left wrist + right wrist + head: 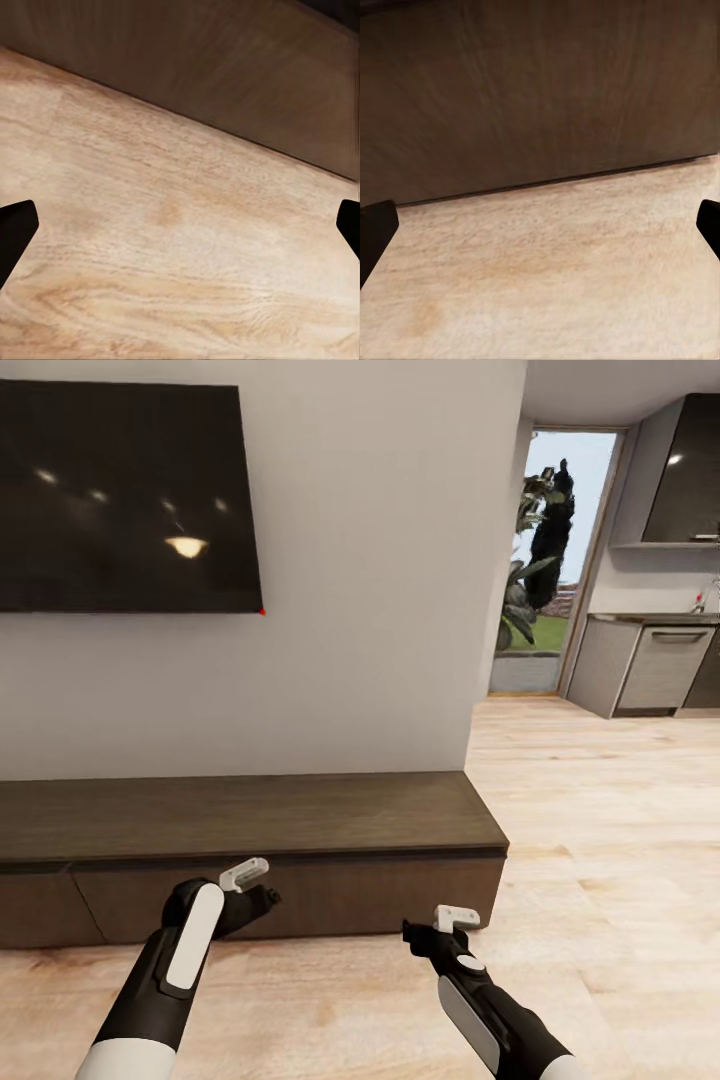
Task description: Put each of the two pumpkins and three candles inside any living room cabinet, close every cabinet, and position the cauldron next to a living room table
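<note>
The cabinet point(250, 850) runs along the wall under a dark screen point(125, 495), its fronts all flush and shut, and both tools hang just in front of it above the wood floor point(600, 860). The left tool point(262, 898) is close to the cabinet's front, near its middle, touching nothing; in the left wrist view its two fingertips point(16, 232) sit at the far edges of the picture, spread wide, with bare floor between them and the cabinet's base beyond. The right tool point(418, 938) hovers lower, near the cabinet's right end and clear of it; its fingertips point(375, 232) are likewise wide apart and hold nothing, facing the dark front panel point(540, 90). To the right, an open doorway point(555, 560) shows greenery, beside kitchen units point(655, 665).
</note>
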Motion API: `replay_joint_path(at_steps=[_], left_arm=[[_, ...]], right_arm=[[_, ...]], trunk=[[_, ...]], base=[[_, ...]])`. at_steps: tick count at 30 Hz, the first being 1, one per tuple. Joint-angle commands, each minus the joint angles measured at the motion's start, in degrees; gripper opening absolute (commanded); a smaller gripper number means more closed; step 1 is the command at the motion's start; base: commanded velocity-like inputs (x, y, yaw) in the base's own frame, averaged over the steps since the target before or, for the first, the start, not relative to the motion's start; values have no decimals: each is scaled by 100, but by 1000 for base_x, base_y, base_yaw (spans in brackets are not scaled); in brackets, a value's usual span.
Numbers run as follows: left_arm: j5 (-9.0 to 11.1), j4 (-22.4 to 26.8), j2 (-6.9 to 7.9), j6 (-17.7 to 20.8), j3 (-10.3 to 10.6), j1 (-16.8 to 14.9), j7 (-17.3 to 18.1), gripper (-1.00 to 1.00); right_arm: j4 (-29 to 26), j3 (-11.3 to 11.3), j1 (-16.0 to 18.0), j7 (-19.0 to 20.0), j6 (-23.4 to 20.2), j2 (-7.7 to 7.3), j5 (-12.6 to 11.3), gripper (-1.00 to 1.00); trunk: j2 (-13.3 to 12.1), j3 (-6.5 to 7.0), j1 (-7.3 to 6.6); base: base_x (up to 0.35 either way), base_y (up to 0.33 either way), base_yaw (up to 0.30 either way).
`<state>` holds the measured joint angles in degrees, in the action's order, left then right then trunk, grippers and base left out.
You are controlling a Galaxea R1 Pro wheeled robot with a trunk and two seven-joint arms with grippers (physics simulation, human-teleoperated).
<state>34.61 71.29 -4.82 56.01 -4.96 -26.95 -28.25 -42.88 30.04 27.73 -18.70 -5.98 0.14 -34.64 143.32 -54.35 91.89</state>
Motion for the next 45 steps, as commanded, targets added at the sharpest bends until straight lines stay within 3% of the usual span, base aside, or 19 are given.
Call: replay_joint_path(at_steps=[1, 9, 10, 12, 13, 15, 18, 27, 45], left_arm=[[58, 3, -4, 16, -12, -4, -51, 100], [64, 30, -2, 18, -102, -4, -51, 100], [64, 32, -2, 17, -247, -4, -51, 100], [62, 32, -2, 17, -344, -4, -50, 100], [39, 11, -8, 16, -593, -4, -53, 100], [41, 46, -14, 16, -840, -4, -53, 100], [35, 67, -20, 15, -932, -4, -52, 100], [12, 76, -27, 16, -616, -4, -52, 100], [47, 81, -28, 21, -594, -4, -49, 100]], right_arm=[[-10, 24, 4, -44, -20, -3, -27, 100], [-10, 23, 4, -41, -17, 0, -26, 100], [-10, 22, 4, -43, -17, 0, -26, 100], [-10, 21, 4, -43, -17, 1, -26, 100], [-10, 21, 4, -41, -17, 2, -26, 100], [-10, 20, 4, -38, -17, 3, -26, 100], [-9, 18, 4, -37, -17, 3, -26, 100], [-6, 13, 4, -37, -17, 3, -26, 100], [-9, 19, 4, -37, -17, 3, -26, 100]], trunk=[[1, 17, -3], [-49, 190, -43], [-89, 208, -65], [-169, 244, -109], [-209, 262, -131], [-289, 297, -175], [-410, 351, -241], [-771, 513, -439], [-1492, 836, -834]], base=[[0, 0, 0], [0, 0, 2], [0, 0, 46], [0, 0, 54], [0, 0, 99], [-15, -3, 149], [-156, -53, 197], [-278, -99, 234], [-296, -105, 264]])
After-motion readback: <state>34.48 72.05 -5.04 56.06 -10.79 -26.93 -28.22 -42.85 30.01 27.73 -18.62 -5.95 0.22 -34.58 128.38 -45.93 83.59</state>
